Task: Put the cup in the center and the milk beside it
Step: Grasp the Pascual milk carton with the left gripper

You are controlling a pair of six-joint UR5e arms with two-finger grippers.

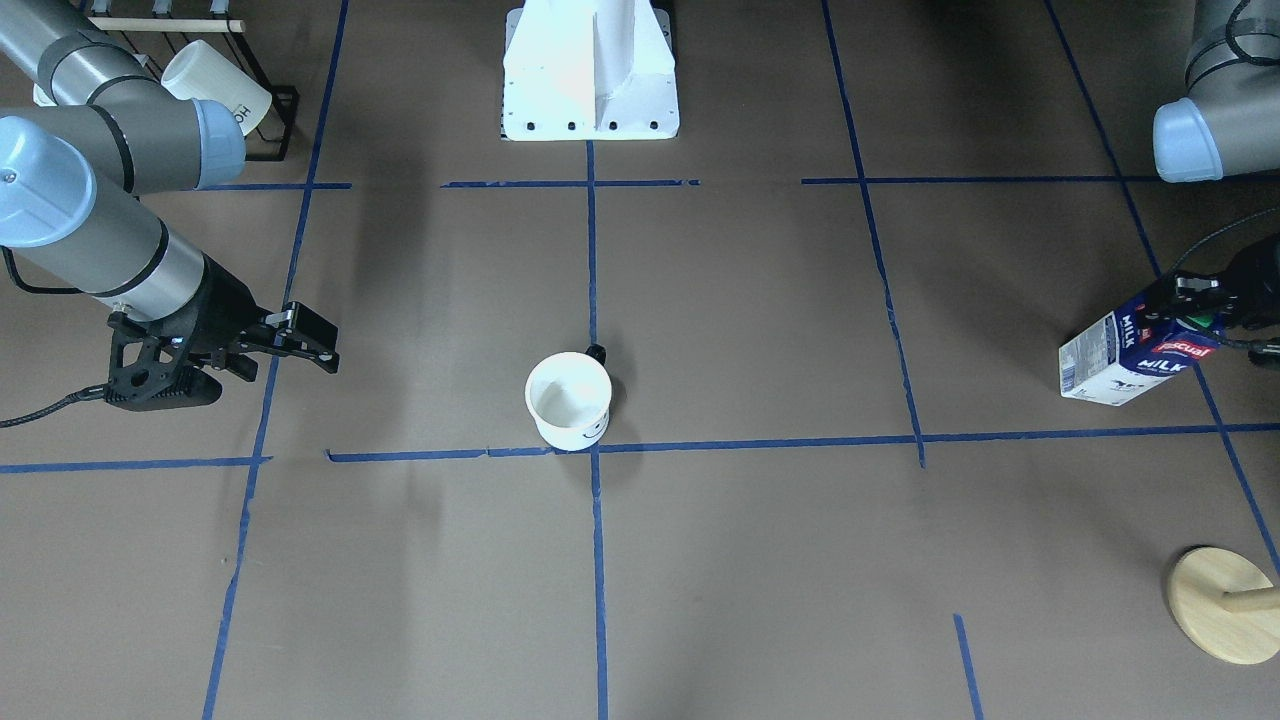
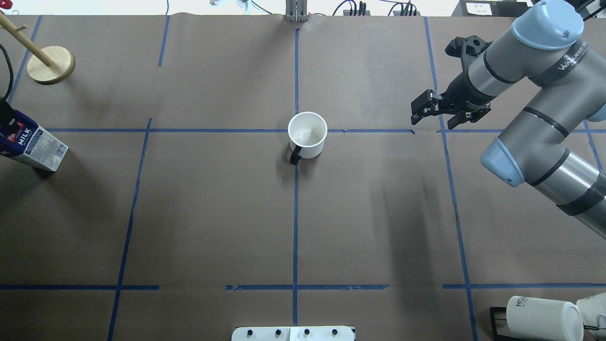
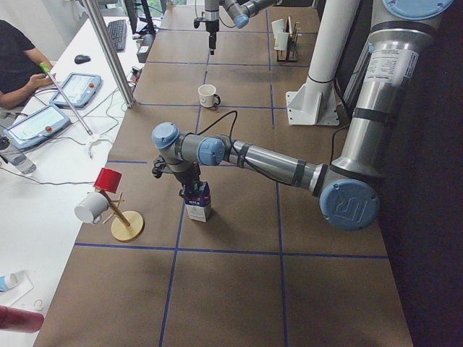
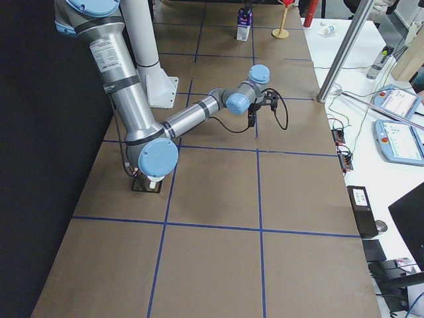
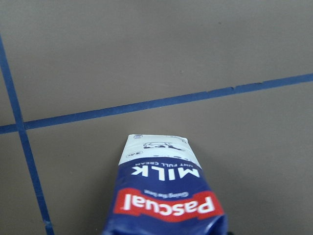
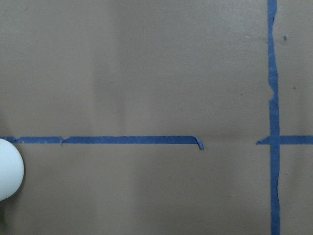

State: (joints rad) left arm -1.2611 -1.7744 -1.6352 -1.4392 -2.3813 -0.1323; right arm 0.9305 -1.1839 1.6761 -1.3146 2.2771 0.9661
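Observation:
The white cup [image 1: 568,400] [image 2: 307,135] with a black handle stands upright at the center [image 1: 596,451], on the crossing of blue tape lines. Its rim shows at the left edge of the right wrist view [image 6: 7,169]. The blue and white milk [image 1: 1135,350] [image 2: 31,144] [image 3: 197,206] [image 5: 166,196] is at the table's far left end. My left gripper [image 1: 1195,295] [image 3: 192,186] is closing on the carton's top, by the green cap. I cannot tell whether the carton's base touches the table. My right gripper [image 1: 322,345] [image 2: 419,109] is open and empty, above the table, well to the cup's right.
A black rack with ribbed white mugs [image 1: 215,85] [image 2: 544,317] stands at my near right corner. A wooden mug tree [image 1: 1225,600] [image 2: 49,64] [image 3: 119,217] stands at the far left beyond the milk. The white robot base [image 1: 590,70] sits at the near middle edge.

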